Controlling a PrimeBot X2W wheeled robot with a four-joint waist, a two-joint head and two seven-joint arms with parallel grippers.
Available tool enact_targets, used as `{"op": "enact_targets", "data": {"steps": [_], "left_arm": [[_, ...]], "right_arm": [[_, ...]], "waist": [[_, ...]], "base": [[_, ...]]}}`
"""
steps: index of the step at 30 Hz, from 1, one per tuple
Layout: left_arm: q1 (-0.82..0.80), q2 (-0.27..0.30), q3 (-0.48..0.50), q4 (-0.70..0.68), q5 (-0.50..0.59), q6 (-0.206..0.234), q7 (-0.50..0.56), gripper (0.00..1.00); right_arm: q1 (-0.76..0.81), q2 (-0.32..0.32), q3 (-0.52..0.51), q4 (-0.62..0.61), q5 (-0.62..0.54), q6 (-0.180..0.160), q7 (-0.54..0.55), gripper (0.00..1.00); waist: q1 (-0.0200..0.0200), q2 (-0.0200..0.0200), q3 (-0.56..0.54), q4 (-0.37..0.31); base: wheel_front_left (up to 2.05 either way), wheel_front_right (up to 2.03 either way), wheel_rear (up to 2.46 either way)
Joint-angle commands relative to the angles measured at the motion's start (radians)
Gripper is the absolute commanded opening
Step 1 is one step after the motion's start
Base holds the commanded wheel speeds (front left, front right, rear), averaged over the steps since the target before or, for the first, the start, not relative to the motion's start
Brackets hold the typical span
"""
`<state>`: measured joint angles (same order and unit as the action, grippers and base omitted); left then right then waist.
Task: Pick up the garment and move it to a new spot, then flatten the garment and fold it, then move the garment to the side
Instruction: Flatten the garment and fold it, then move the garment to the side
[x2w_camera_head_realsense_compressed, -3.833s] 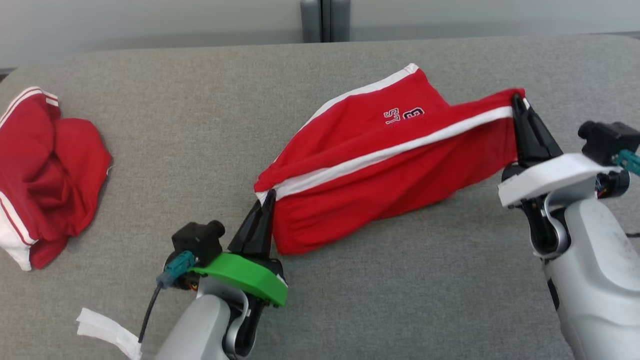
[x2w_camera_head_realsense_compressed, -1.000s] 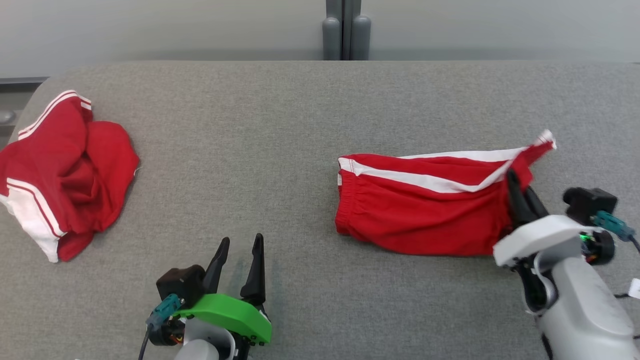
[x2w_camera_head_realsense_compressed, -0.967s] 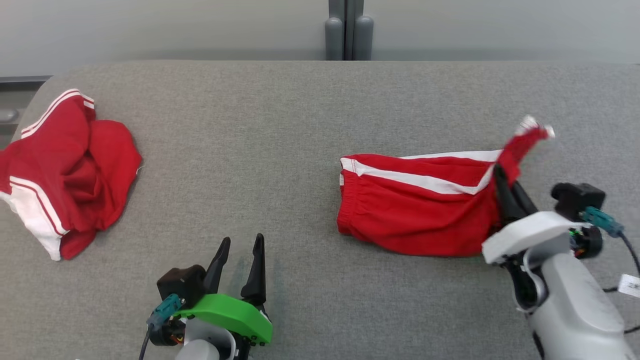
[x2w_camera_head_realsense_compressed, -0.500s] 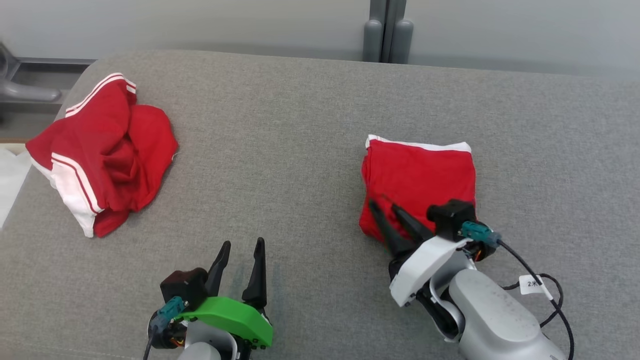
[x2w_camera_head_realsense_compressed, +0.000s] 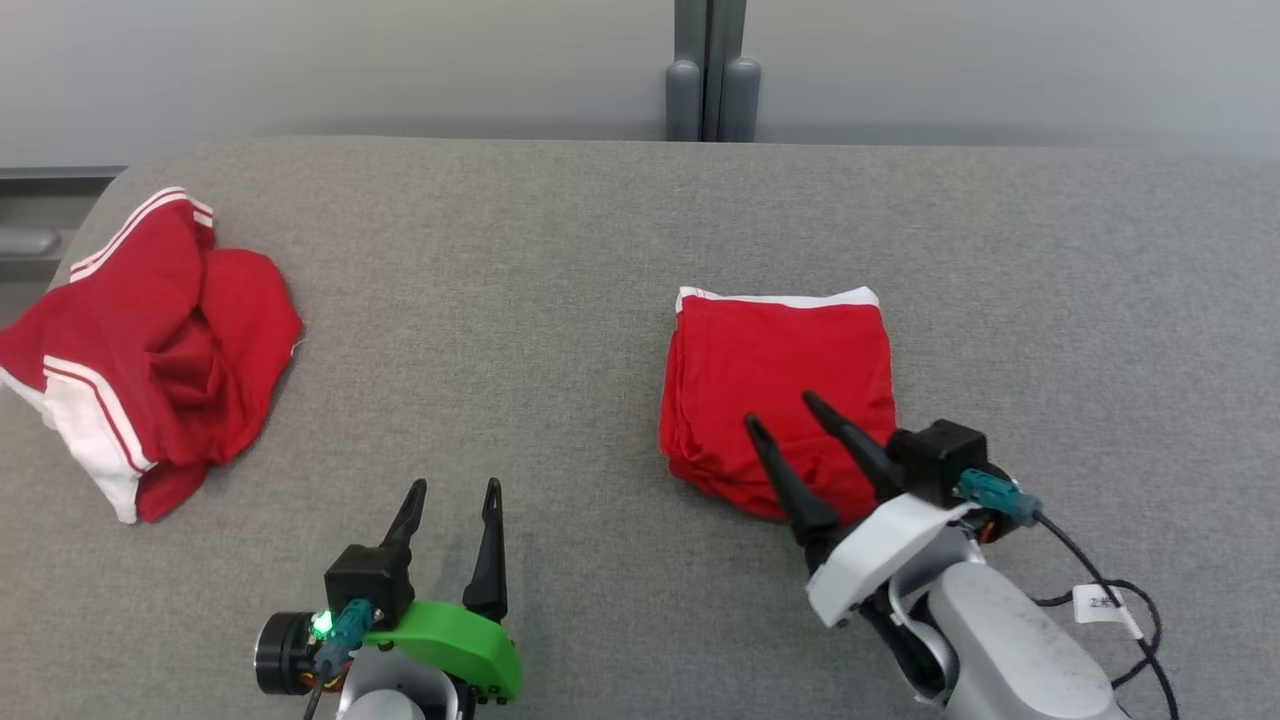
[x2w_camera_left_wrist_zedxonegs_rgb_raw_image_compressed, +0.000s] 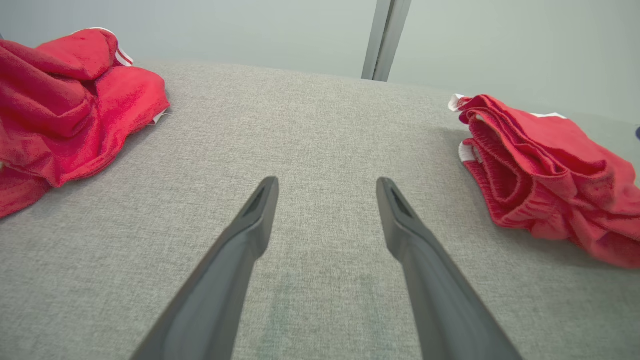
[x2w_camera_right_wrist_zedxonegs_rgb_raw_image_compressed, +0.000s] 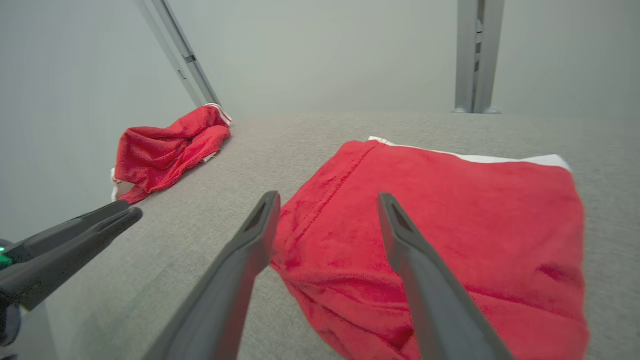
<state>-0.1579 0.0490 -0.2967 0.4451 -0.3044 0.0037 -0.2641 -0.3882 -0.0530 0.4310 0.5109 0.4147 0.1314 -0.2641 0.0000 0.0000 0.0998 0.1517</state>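
Presently the red shorts (x2w_camera_head_realsense_compressed: 780, 345) lie as a compact folded rectangle, white trim on the far edge, directly under and ahead of the right gripper (x2w_camera_head_realsense_compressed: 779, 408). Its jaws stand apart and hold nothing. The left gripper (x2w_camera_head_realsense_compressed: 455, 484) is likewise spread and empty above the bare grey padded surface (x2w_camera_head_realsense_compressed: 560, 260), with the shorts off to its right. Judgement: relocation, flattening and folding appear complete; moving the shorts aside is outstanding. A crumpled red garment (x2w_camera_head_realsense_compressed: 150, 340) sits far to the left gripper's left. No print shows on the shorts; the cable tag (x2w_camera_head_realsense_compressed: 1100, 603) carries writing, probably too small to read.
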Motion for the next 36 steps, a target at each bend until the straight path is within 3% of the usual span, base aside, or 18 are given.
{"op": "enact_targets", "data": {"steps": [1, 6, 14, 26, 36], "left_arm": [[0.017, 0.003, 0.008, -0.008, 0.018, 0.008, 0.000, 1.00], [0.049, 0.005, 0.027, -0.034, 0.146, 0.025, 0.000, 1.00], [0.128, 0.006, 0.025, -0.072, 0.242, 0.036, 0.000, 1.00], [0.130, 0.004, 0.015, -0.090, 0.253, 0.042, 0.000, 1.00], [0.050, 0.004, -0.035, -0.096, 0.198, 0.044, 0.000, 1.00]], "right_arm": [[0.024, -0.010, -0.037, -0.012, -0.021, -0.001, 0.000, 1.00], [0.106, -0.006, -0.249, -0.068, -0.134, -0.001, 0.000, 1.00], [0.241, 0.000, -0.392, -0.073, -0.212, -0.001, 0.000, 1.00], [0.258, 0.000, -0.388, -0.034, -0.191, -0.001, 0.000, 1.00], [0.030, -0.001, -0.341, 0.062, -0.234, -0.001, 0.000, 1.00]], "waist": [[0.0000, 0.0000, -0.022, -0.033], [0.0000, 0.0000, -0.047, -0.074], [0.0000, 0.0000, -0.080, -0.119], [0.0000, 0.0000, -0.049, -0.111], [0.0000, 0.0000, 0.081, -0.032]], "base": [[0.00, 0.00, 0.00], [0.00, 0.00, 0.00], [0.00, 0.00, 0.00], [0.00, 0.00, 0.00], [0.00, 0.00, 0.00]]}}
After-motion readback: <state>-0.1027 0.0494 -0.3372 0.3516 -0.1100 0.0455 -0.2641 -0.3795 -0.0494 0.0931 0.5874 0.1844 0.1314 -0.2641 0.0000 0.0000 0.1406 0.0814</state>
